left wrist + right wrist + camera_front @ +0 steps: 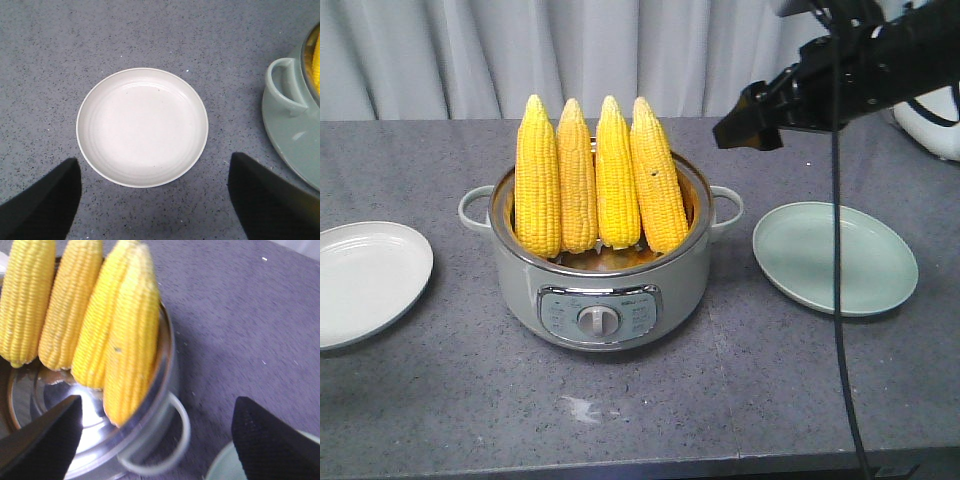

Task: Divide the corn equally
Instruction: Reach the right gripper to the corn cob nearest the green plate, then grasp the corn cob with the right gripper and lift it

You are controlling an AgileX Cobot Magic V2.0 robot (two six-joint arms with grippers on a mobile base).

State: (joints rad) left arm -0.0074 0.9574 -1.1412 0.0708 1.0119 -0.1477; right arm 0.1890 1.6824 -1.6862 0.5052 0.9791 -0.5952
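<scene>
Several yellow corn cobs [595, 180] stand upright, leaning together, in a pale green electric pot [600, 290] at the table's middle. My right gripper [745, 125] hangs in the air just right of the pot's rim. In the right wrist view it [157, 405] is open, empty, and above the pot's right handle [175, 440], with the nearest corn [130, 340] just left of it. My left gripper [154, 160] is open and empty over the near edge of an empty white plate [142, 125]. It does not show in the front view.
The white plate [360, 280] lies left of the pot and an empty pale green plate [835, 255] lies right of it. A black cable [840, 300] hangs from the right arm across the green plate. A white object [935, 125] stands at the far right.
</scene>
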